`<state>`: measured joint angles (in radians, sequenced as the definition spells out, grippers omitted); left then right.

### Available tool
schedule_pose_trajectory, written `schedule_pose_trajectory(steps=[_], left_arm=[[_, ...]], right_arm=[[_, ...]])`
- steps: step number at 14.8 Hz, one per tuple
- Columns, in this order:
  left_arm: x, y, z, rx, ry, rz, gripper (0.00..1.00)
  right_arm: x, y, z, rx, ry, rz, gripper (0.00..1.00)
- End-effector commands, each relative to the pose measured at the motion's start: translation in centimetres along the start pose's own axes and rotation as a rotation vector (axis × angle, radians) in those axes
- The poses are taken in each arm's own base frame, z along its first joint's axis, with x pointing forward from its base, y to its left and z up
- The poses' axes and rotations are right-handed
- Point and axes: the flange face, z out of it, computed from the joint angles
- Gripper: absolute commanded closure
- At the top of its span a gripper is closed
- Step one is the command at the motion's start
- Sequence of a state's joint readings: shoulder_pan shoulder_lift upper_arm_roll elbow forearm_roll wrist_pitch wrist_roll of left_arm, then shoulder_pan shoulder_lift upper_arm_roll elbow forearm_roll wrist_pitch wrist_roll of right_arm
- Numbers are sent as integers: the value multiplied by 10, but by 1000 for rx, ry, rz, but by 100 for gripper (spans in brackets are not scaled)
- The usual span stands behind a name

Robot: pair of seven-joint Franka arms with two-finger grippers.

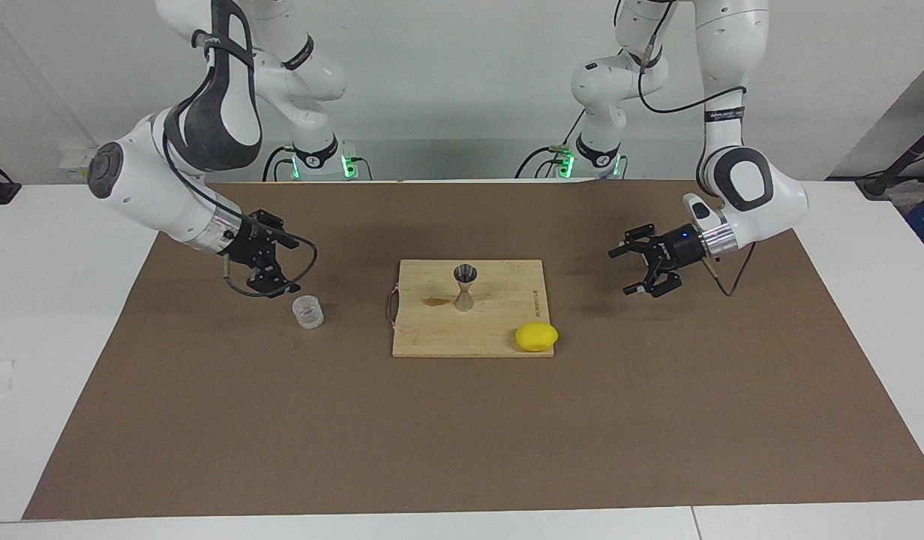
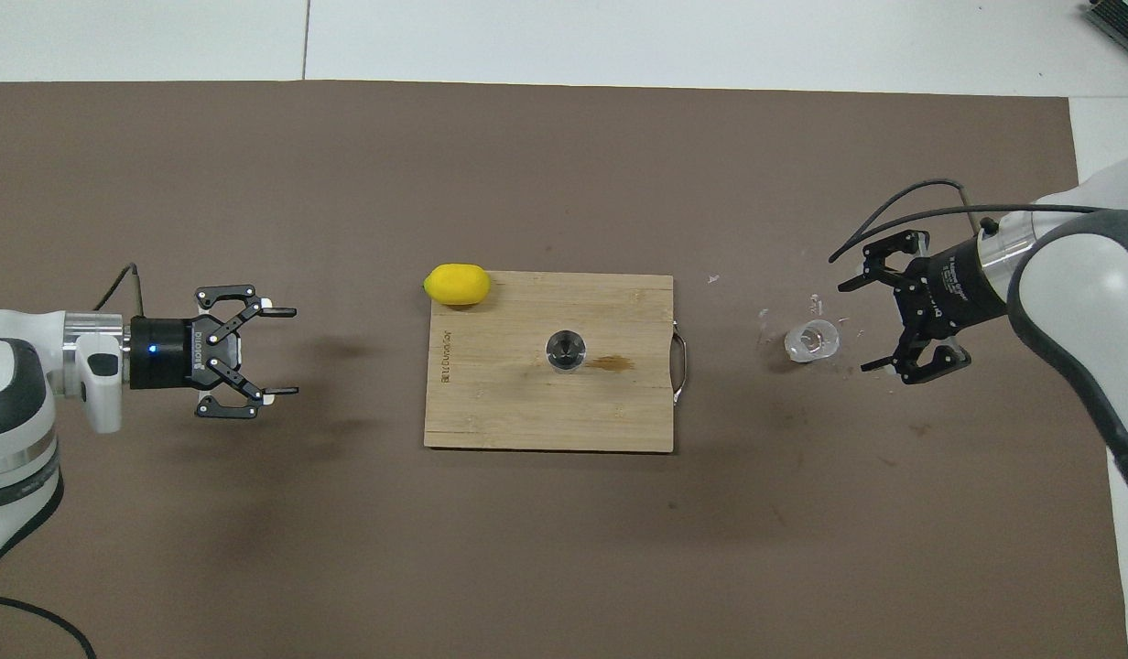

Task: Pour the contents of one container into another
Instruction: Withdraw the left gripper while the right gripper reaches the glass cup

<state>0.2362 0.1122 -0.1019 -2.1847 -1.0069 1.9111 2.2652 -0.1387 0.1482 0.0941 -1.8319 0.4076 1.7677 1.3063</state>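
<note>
Nothing is held; both the right gripper [image 1: 286, 279], mid-left by the clear cup [image 1: 307, 312], and the left gripper [image 1: 633, 271], mid-right, gape wide; grasping the cup looks next, then the jigger [image 1: 464, 287].

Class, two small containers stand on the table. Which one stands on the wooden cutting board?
The metal jigger, hourglass-shaped, stands upright on the cutting board. The clear cup stands on the brown mat instead, toward the right arm's end.

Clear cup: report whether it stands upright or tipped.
Upright. The clear cup stands on its base on the brown mat, rim up, apart from both grippers.
</note>
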Motion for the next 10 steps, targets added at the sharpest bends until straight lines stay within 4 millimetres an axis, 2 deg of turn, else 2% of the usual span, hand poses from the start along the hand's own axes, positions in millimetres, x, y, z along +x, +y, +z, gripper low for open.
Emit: schedule_pose_trajectory(steps=[1, 3, 4, 7, 10], left_arm=[[25, -25, -45, -5, -180, -11, 0], [38, -38, -63, 6, -263, -43, 0], [45, -42, -69, 11, -287, -38, 0], [54, -44, -71, -9, -361, -53, 0], [55, -46, -80, -5, -463, -112, 0]], right_arm=[[34, 0, 2, 21, -13, 60, 1], [49, -9, 11, 47, -12, 56, 1], [65, -12, 16, 55, -14, 52, 1], [109, -12, 25, 71, -30, 23, 2], [124, -16, 52, 45, -81, 8, 1]])
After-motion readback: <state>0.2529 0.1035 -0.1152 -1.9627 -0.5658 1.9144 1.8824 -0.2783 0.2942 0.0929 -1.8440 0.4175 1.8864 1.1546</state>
